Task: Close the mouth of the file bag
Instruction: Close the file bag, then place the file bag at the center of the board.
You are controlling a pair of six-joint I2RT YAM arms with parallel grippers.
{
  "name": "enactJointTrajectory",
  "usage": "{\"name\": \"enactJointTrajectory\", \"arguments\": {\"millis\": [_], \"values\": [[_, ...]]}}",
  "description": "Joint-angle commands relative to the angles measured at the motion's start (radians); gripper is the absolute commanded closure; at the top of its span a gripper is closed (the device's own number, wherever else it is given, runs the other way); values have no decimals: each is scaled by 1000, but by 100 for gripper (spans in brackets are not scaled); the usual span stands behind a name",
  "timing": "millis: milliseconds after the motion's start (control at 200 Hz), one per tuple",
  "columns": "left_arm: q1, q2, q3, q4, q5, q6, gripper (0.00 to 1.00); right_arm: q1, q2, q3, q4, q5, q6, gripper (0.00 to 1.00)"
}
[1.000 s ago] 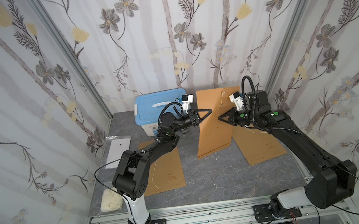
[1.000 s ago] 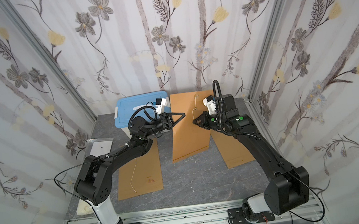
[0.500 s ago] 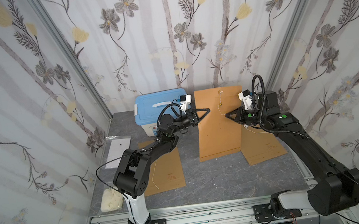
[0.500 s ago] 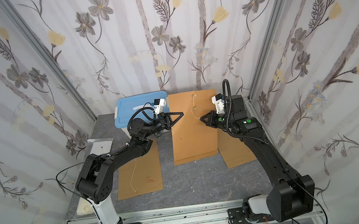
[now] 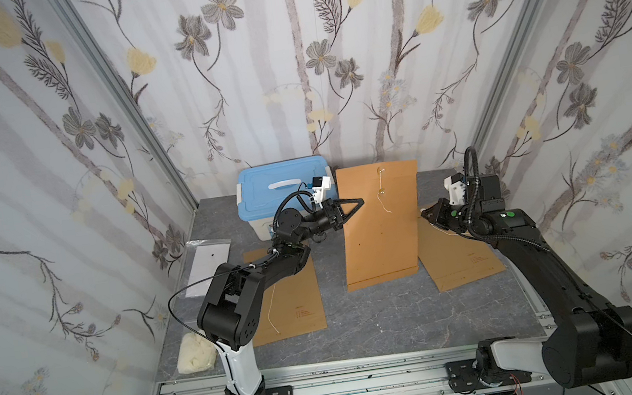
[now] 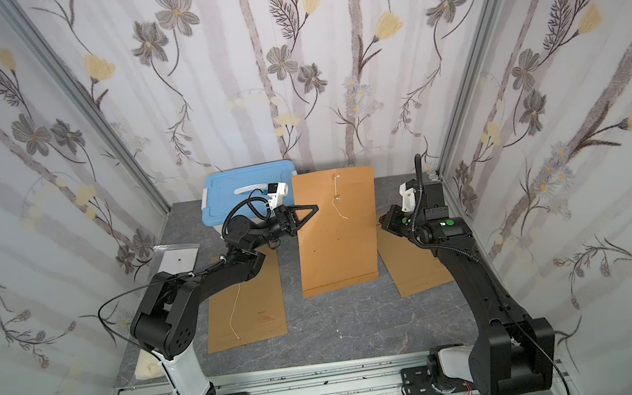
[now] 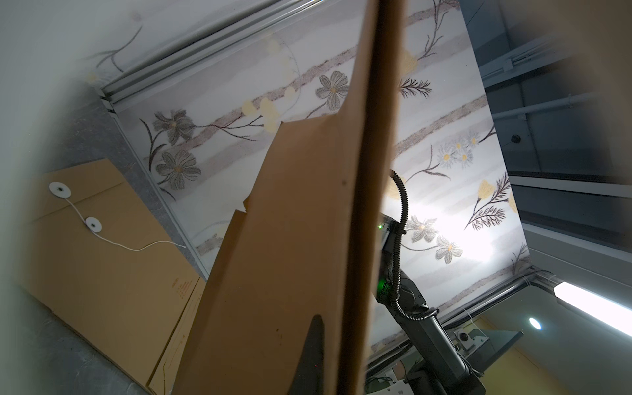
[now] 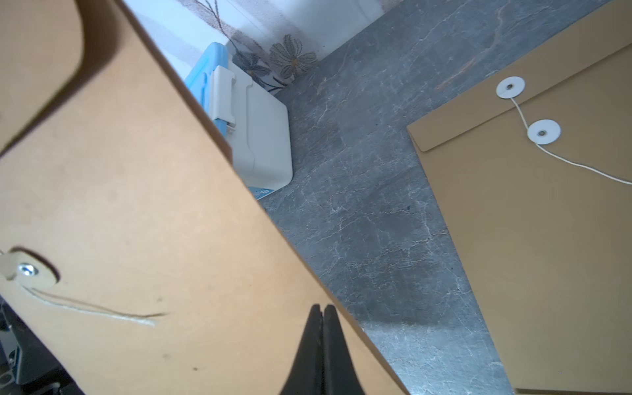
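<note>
In both top views the file bag point(image 5: 380, 235) point(image 6: 335, 242) stands upright over the middle of the bench point(image 5: 366, 326). The left tool point(image 5: 355, 202) pinches its left edge and the right tool point(image 5: 425, 214) meets its right edge. Its tie string point(image 5: 386, 204) hangs loose, not wound. A blue-lidded box point(image 5: 279, 189) stands behind the left tool. Two more bags lie flat, the left flat bag point(image 5: 295, 315) partly under the left arm and the right flat bag point(image 5: 462, 262) beside the right arm. Only these views show the clear sleeve point(image 5: 208, 266) and the cream lump point(image 5: 195, 354) at the bench's left side. The left wrist view sees the file bag point(image 7: 290, 256) nearly edge-on. One dark finger point(image 7: 313, 352) lies against its face, and the other is hidden behind the paper. Past the bag it shows the right flat bag point(image 7: 102, 273) with its white discs. The right wrist view shows what the top views cannot: the right tool point(image 8: 321, 318) has its tips pressed together on the file bag's point(image 8: 136, 205) edge. It also shows the bag's metal-eyed disc point(image 8: 27, 270), the box point(image 8: 253, 136) and the right flat bag.
</note>
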Motion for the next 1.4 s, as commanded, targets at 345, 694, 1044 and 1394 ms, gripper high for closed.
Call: {"name": "enactJointTrajectory", "arguments": {"millis": [345,694,1044,1394], "values": [[21,-48,-163,-279,-92,193,100,19,44,-117,116,-70,-11,53],[29,-5,-221,-369,-177,226,100,129,150,-128,108,-50,-36,41],[46,41,-234,-459,-162,301,91,179,317,-101,107,-5,1,40],[58,89,-185,-649,-207,357,85,180,399,-81,51,24,-3,41]]}}
